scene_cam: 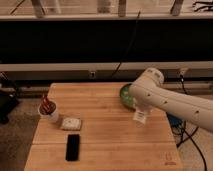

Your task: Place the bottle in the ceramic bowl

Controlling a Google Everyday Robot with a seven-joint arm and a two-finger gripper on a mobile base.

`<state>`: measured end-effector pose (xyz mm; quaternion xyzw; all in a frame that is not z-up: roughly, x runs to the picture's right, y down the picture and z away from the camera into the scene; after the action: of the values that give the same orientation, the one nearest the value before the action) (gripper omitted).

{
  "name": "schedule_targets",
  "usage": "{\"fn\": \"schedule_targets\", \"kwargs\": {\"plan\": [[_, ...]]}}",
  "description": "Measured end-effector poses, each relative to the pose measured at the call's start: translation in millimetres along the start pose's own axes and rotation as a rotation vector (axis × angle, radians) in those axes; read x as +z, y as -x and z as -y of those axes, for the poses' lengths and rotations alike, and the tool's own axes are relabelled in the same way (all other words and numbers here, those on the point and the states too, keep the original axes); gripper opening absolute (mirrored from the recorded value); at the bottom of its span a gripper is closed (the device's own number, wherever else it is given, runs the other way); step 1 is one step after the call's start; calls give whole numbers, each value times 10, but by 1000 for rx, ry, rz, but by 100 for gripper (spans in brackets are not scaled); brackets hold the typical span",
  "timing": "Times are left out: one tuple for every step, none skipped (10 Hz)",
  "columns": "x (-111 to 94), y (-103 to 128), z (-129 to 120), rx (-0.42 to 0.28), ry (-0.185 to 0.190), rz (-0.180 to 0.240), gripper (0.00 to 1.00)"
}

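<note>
One arm, white and thick, enters from the right edge and reaches left across the right side of the wooden tabletop (100, 132), its rounded elbow raised near the back edge. End effector (140, 116): at the arm's lower tip, above the right half of the tabletop, just in front of the ceramic bowl; it is largely hidden by the arm, so how far its fingers are parted cannot be told. Bottle (140, 117): small, whitish, with a pale label, seen directly beneath the arm's tip, apparently carried there; long axis close to vertical with a slight tilt, lower end toward the tabletop; which end bears the cap cannot be made out, nor whether the bottle touches the wood. Ceramic bowl (125, 95): round, glossy green, at the back right of the tabletop, its right portion covered by the arm; the bottle lies outside it, just in front of its near rim. White cup (51, 114) holding red sticks (46, 103): left side of the tabletop, upright. Small whitish square packet (71, 123): just right of the cup, lying flat. Black phone (73, 147): in front of the packet, flat, long axis running front to back.
</note>
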<state>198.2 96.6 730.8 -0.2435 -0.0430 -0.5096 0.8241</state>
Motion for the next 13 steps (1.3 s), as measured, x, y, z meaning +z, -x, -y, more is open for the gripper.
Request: {"fn": "schedule_targets", "kwargs": {"plan": [[-6,-67,18,9,3,-5,0],[26,-168,39,25,9,-7,0],[69,-260,106,34,9,-7,0],[107,-335,169,36,10,-6,0],[166,-431,248,39,13,-4,0],[222,-531,302,45,14,-2,0],[275,-642,356,53,14,0,0],[329,-737,414,57,12,2,0],[394,-830,437,63,15,6,0],[465,-911,454,68,17,9,0],[523,-964,481,68,18,13,0],[593,-1011,476,73,20,19,0],[685,-1076,455,80,23,26,0]]}}
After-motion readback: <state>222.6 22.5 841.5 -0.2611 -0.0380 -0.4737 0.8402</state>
